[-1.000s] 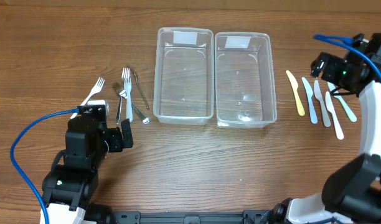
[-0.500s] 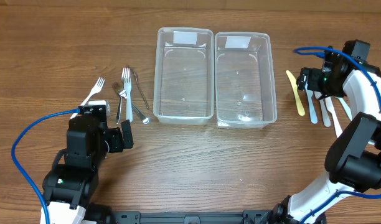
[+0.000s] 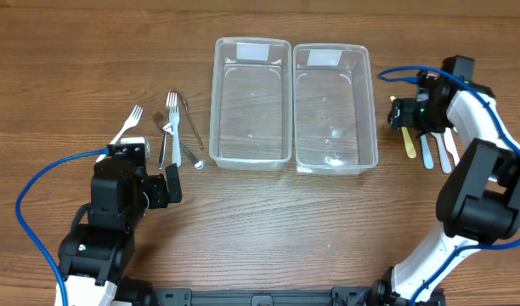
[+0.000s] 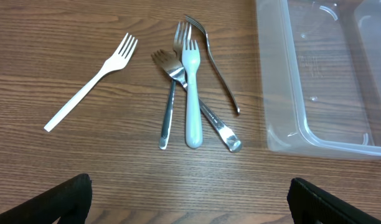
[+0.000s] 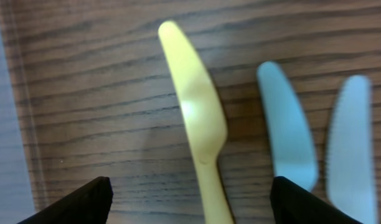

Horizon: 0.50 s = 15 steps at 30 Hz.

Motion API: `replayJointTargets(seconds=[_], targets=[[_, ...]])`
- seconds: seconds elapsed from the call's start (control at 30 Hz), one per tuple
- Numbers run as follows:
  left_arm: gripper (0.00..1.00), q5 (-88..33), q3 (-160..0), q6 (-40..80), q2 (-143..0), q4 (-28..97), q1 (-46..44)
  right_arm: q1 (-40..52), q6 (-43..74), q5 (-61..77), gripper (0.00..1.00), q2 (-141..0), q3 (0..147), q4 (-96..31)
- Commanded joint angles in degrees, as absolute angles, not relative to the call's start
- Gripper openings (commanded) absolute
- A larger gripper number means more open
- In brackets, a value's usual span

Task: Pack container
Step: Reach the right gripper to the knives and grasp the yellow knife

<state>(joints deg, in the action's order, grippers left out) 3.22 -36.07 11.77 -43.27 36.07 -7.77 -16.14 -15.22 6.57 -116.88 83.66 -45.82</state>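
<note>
1. The right gripper (image 5: pixel 190 208) hangs low over the brown wooden table (image 3: pixel 268 221). Its two black fingers are spread apart, one on each side of the yellow plastic knife (image 5: pixel 197 118). In the wrist view neither finger touches the knife.
2. The yellow plastic knife lies flat on the table just beside the right-hand clear plastic container (image 3: pixel 372 127) (rounded blade tip pointing away from the robot).
3. On the knife's outer side lie a pale blue plastic knife (image 5: pixel 289 130) and a white plastic knife (image 5: pixel 352 143), side by side with bare wood between them.
4. The left-hand clear plastic container (image 3: pixel 214 102) stands rim to rim with the right-hand one at the middle of the table.
5. The left gripper (image 4: pixel 197 205) sits back from the forks with its fingers wide apart, gripping nothing.
6. A white plastic fork (image 4: pixel 91 84) lies alone at a slant. Near the left-hand container, a pale blue plastic fork (image 4: pixel 192 93) rests across a small heap of metal forks (image 4: pixel 169 99).
</note>
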Motion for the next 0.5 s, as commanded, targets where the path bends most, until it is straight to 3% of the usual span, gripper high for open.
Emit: replayJointTargets(seconds=[0.0, 0.1, 0.47], targets=[[1.0, 3.4, -37.6, 10.7, -43.4, 36.03, -7.53, -15.51, -15.4, 3.86, 0.76, -118.54, 84.97, -46.28], [1.0, 3.4, -37.6, 10.7, -43.4, 36.03, -7.53, -15.49, -14.76, 3.07, 0.7, -119.2, 84.97, -46.59], [1.0, 3.4, -37.6, 10.7, -43.4, 36.03, -7.53, -15.49, -14.55, 2.46, 0.64, -119.31, 82.78, -45.32]])
